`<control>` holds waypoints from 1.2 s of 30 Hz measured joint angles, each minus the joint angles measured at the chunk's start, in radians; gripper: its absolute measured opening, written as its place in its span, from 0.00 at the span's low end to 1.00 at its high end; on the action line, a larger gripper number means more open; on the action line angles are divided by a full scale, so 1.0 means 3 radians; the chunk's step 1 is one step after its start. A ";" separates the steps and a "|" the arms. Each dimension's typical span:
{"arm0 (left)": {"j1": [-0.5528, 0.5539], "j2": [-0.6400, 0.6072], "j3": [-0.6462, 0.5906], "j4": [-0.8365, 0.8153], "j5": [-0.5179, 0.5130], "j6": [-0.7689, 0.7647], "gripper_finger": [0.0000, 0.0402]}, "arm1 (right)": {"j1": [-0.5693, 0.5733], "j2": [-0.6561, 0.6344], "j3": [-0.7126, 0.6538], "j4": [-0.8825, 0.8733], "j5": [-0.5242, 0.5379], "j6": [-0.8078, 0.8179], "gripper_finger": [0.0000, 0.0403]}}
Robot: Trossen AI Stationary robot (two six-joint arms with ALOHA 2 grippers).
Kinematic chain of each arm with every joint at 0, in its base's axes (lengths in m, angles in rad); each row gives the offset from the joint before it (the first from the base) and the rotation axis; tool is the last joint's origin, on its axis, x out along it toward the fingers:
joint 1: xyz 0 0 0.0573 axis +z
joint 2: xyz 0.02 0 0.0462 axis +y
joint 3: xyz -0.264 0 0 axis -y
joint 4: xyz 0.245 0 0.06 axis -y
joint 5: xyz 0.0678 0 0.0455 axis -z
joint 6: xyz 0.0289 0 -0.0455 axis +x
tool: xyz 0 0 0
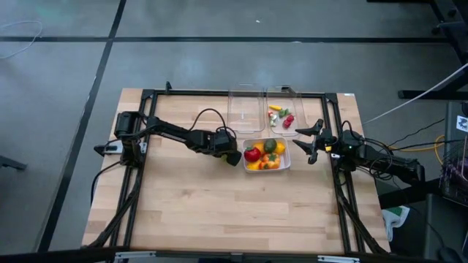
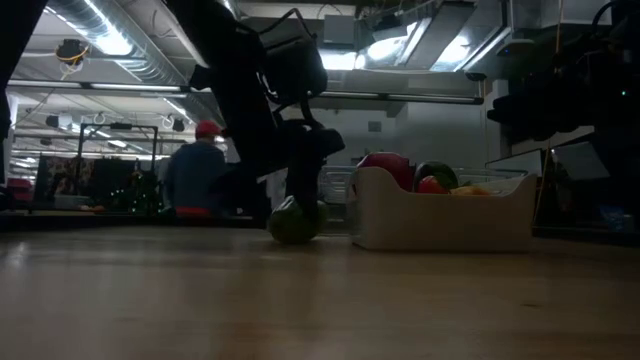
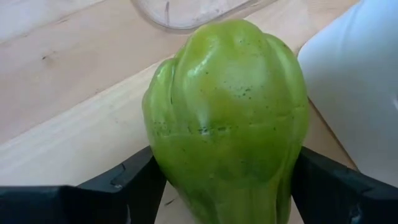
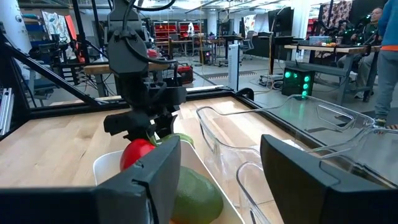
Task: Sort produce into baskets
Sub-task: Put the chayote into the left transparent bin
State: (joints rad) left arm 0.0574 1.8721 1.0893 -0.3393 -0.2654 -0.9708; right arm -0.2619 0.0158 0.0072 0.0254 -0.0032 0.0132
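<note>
the left gripper (image 1: 235, 155) is sitting low on the desk (image 1: 219, 212), just beside the near-left corner of the whitish tub (image 1: 287, 165), and its fingers (image 3: 124, 186) are flanking a green ribbed pepper (image 3: 227, 118), one on each side; they are looking pressed against its flanks, though whether the squeeze is fully made i cannot tell. in the low view the pepper (image 2: 294, 222) is resting on the wood right under that gripper, next to the tub's wall (image 2: 440, 225), so it is looking as if it is being picked up off the desk rather than carried. the whitish tub is already holding a heap of produce: a red piece (image 1: 252, 154), a green one (image 1: 270, 146) and yellow and orange bits. behind it two clear tubs are standing side by side: the left clear tub (image 1: 246, 109) is showing nothing inside, the right clear tub (image 1: 284, 109) is holding a few small red, green and yellow pieces. the right gripper (image 1: 313, 142) is waiting just off the whitish tub's right side, its fingers (image 4: 140, 180) standing apart and holding nothing, probably keeping clear of the left arm. a person in a red cap (image 2: 197, 170) is standing in the room beyond.
</note>
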 joint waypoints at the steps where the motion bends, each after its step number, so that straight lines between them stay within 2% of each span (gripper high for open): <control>1: 0.0000 0.0000 0.0000 0.0000 0.0009 -0.0007 0.71 | -0.0001 0.0001 -0.0001 0.0000 0.0000 0.0001 0.54; 7: -0.0028 -0.0057 0.0000 -0.0019 0.0172 -0.0076 0.71 | -0.0001 0.0001 0.0000 0.0000 -0.0001 0.0000 0.54; 14: -0.0167 -0.0348 0.0001 -0.0116 0.0173 -0.0078 0.71 | 0.0000 0.0001 0.0000 0.0001 -0.0001 0.0001 0.54; 18: -0.0224 -0.0550 0.0001 -0.0110 0.0061 -0.0081 0.71 | -0.0001 0.0001 -0.0001 0.0001 -0.0001 0.0000 0.54; 23: -0.0233 -0.0745 0.0004 0.0109 -0.0148 0.0064 0.71 | 0.0000 0.0001 -0.0001 0.0001 -0.0001 0.0000 0.54; 28: -0.0125 -0.0807 0.0004 0.0605 -0.0395 0.0422 0.71 | -0.0001 0.0001 -0.0001 0.0001 -0.0001 0.0001 0.54; 31: 0.0012 -0.0807 0.0005 0.0913 -0.0410 0.0554 0.71 | -0.0001 0.0001 0.0000 0.0001 -0.0001 0.0000 0.54; 36: 0.0272 -0.0807 0.0005 0.1128 -0.0417 0.0603 0.71 | 0.0000 0.0001 -0.0001 0.0001 -0.0001 0.0001 0.54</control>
State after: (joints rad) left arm 0.1389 1.6299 1.0908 -0.0009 -0.3904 -0.7898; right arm -0.2619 0.0162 0.0071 0.0255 -0.0036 0.0135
